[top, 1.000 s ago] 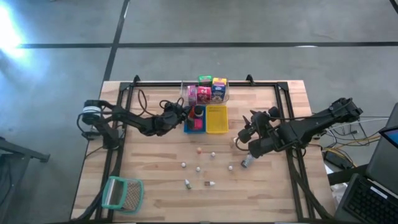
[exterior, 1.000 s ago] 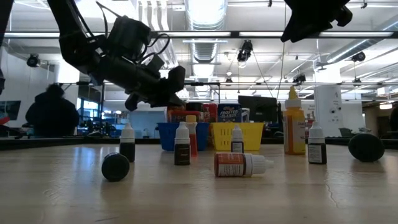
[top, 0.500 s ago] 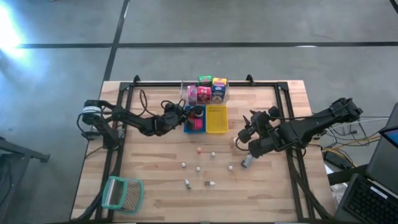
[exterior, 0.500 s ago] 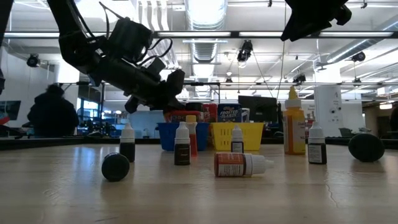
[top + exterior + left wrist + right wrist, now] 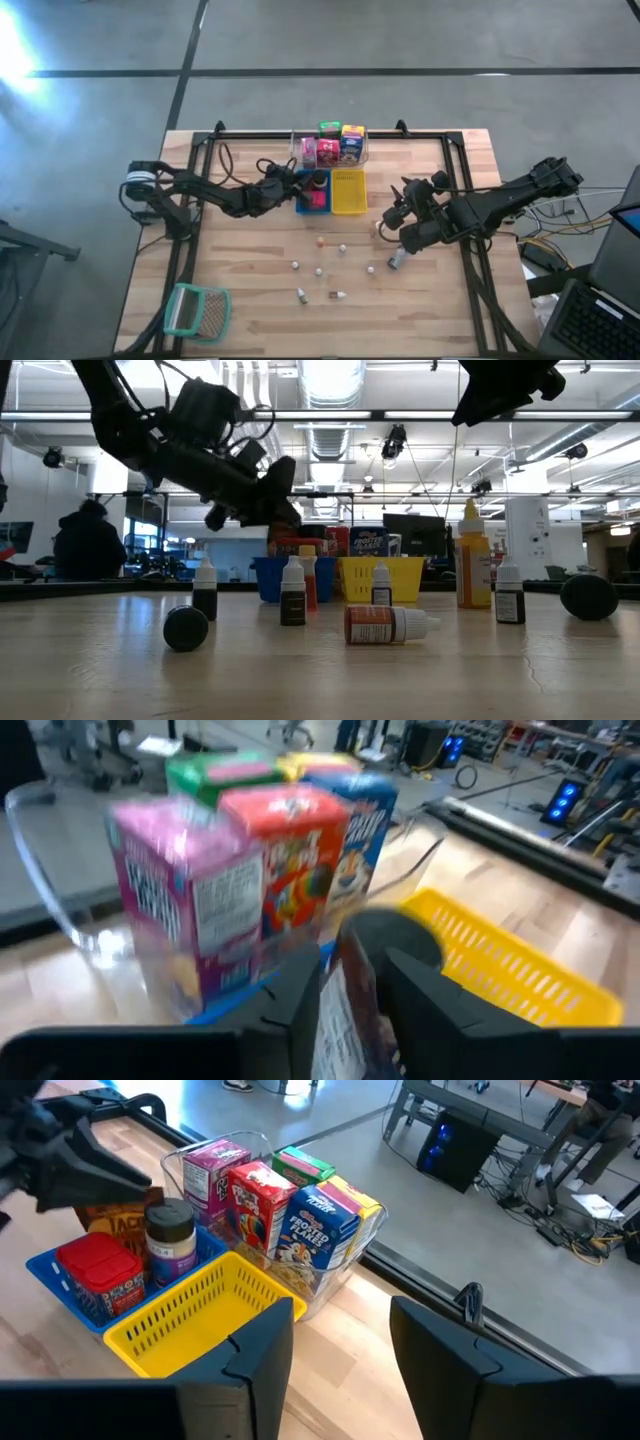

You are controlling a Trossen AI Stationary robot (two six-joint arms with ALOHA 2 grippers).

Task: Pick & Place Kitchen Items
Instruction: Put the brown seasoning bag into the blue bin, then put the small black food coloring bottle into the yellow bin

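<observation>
Boxes [image 5: 270,1200] of glossy card stand in the clear tub [image 5: 352,1255]; a jar [image 5: 170,1232] and red can [image 5: 103,1270] sit in the blue tray [image 5: 312,203]; small bottles [image 5: 320,270] lie scattered on the wood table [image 5: 250,300], unsorted; the ribbed yellow tray [image 5: 349,192] is bare. Left gripper [image 5: 292,187] hangs over the blue tray, jaws narrow around a flat packet [image 5: 335,1020]; right gripper [image 5: 388,218] waits beside the yellow tray, jaws apart and empty.

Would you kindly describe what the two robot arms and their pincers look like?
Both arms are dark, nearly black, built of jointed segments. The left arm has black cables looping along it and a pale band at its base end. The right arm is bulkier near its wrist, with cables trailing off its base. The right pincer has two flat, dark, squared fingers; the left pincer has the same dark fingers.
</observation>
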